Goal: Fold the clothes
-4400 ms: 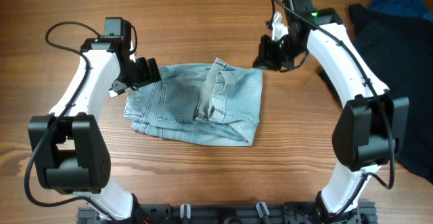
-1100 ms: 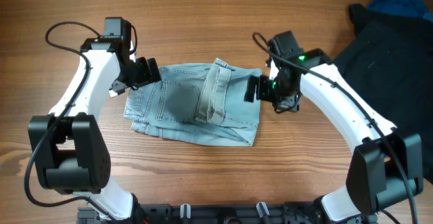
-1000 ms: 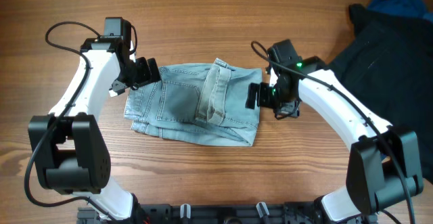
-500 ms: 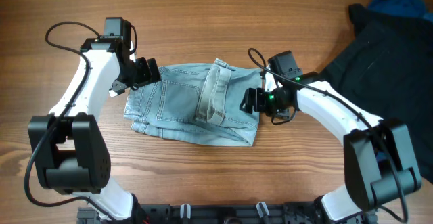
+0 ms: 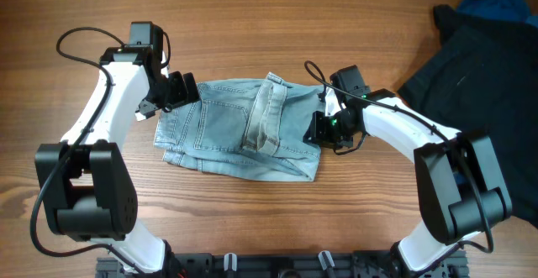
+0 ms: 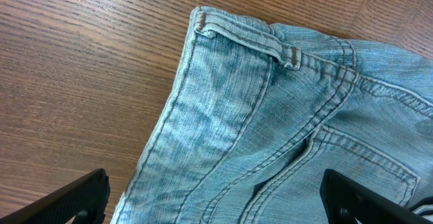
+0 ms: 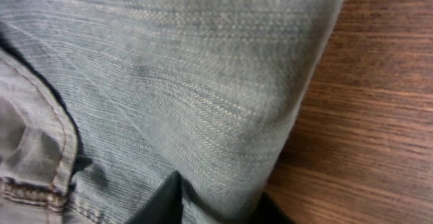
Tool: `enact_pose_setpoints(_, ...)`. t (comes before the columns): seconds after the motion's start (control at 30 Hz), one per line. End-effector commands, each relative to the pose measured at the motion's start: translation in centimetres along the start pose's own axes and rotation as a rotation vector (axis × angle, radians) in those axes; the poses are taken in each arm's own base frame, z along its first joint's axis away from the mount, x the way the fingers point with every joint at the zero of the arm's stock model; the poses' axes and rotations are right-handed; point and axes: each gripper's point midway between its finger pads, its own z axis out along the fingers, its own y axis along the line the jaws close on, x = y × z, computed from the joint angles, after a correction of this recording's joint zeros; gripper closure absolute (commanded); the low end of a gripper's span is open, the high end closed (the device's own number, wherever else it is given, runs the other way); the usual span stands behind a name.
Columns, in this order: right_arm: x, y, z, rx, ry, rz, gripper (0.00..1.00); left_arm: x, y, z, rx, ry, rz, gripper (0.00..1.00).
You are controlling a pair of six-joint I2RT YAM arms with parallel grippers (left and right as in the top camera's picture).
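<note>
The clothes are a light-blue denim garment [image 5: 214, 131], folded and lying flat mid-table, with a paler waistband strip [image 5: 267, 114] lying across its top. My left gripper [image 5: 178, 91] is open and low over the garment's left waistband corner; in the left wrist view its fingers [image 6: 216, 207] straddle the denim [image 6: 270, 116] without gripping it. My right gripper [image 5: 322, 128] is at the garment's right edge. In the right wrist view its fingers [image 7: 220, 204] are closing around a raised ridge of denim [image 7: 189, 68] at that edge.
A large black garment [image 5: 479, 68] lies at the right edge of the table, with a dark-blue cloth [image 5: 498, 1] behind it in the far right corner. Bare wooden tabletop [image 5: 252, 26] surrounds the denim.
My right arm has swung from the far right down to the denim's right edge and is closing on it. The waistband strip now lies flatter. My left arm has not moved.
</note>
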Motion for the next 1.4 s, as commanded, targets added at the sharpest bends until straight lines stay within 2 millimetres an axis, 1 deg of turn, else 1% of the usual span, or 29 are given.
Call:
enact_pose_setpoints(0.0,0.6,-1.1,0.9,0.037,0.027,0.029,0.86,-0.8,-0.1,-1.2,0.004,-0.042,0.003,0.00)
enact_pose_setpoints(0.1,0.5,-1.8,0.6,0.060,0.026,0.047,0.92,-0.8,-0.1,-1.2,0.004,-0.042,0.003,0.00)
enact_pose_setpoints(0.17,0.1,-2.6,0.2,0.069,0.019,0.074,0.96,-0.8,-0.1,-1.2,0.004,-0.042,0.003,0.00)
enact_pose_setpoints(0.27,-0.8,-4.3,-1.0,0.078,0.001,0.118,0.96,-0.8,-0.1,-1.2,0.004,-0.042,0.003,0.00)
enact_pose_setpoints(0.33,-1.5,-5.6,-2.0,0.091,-0.008,0.112,0.96,-0.8,-0.1,-1.2,0.004,-0.042,0.003,0.00)
enact_pose_setpoints(0.4,-2.2,-6.4,-2.8,0.100,-0.021,0.088,0.95,-0.8,-0.1,-1.2,0.004,-0.042,0.003,0.00)
enact_pose_setpoints(0.47,-3.0,-6.8,-3.4,0.096,-0.042,0.046,0.96,-0.8,-0.1,-1.2,0.005,-0.042,0.003,0.00)
enact_pose_setpoints(0.6,-4.3,-6.8,-4.1,0.100,-0.074,-0.069,0.96,-0.8,-0.1,-1.2,0.005,-0.043,0.003,0.00)
enact_pose_setpoints(0.77,-5.8,-7.7,-4.5,0.165,-0.131,-0.092,0.96,-0.8,-0.1,-1.2,0.005,-0.043,0.003,0.00)
enact_pose_setpoints(0.87,-6.0,-7.6,-4.6,0.162,-0.139,-0.087,0.95,-0.8,-0.1,-1.2,0.005,-0.043,0.003,0.00)
enact_pose_setpoints(0.9,-6.0,-7.6,-4.6,0.162,-0.138,-0.083,0.90,-0.8,-0.1,-1.2,0.005,-0.043,0.003,0.00)
enact_pose_setpoints(0.93,-5.9,-7.6,-4.6,0.162,-0.135,-0.082,0.66,-0.8,-0.1,-1.2,0.005,-0.043,0.003,0.00)
enact_pose_setpoints(0.97,-5.8,-7.6,-4.6,0.163,-0.131,-0.081,0.47,-0.8,-0.1,-1.2,0.005,-0.043,0.003,0.00)
enact_pose_setpoints(1.0,-5.8,-7.6,-4.7,0.163,-0.130,-0.081,0.35,-0.8,-0.1,-1.2,0.005,-0.043,0.003,0.00)
enact_pose_setpoints(1.03,-5.9,-7.5,-4.8,0.160,-0.129,-0.080,0.30,-0.8,-0.1,-1.2,0.005,-0.043,0.003,0.00)
enact_pose_setpoints(1.13,-6.3,-6.8,-5.3,0.139,-0.136,-0.060,0.24,-0.8,-0.1,-1.2,0.005,-0.043,0.003,0.00)
enact_pose_setpoints(1.3,-7.9,-5.2,-7.3,0.117,-0.177,-0.059,0.20,-0.8,-0.2,-1.2,0.008,-0.042,-0.002,0.00)
enact_pose_setpoints(1.37,-8.5,-4.5,-8.4,0.114,-0.199,-0.069,0.18,-0.7,-0.5,-1.2,0.024,-0.037,-0.002,0.00)
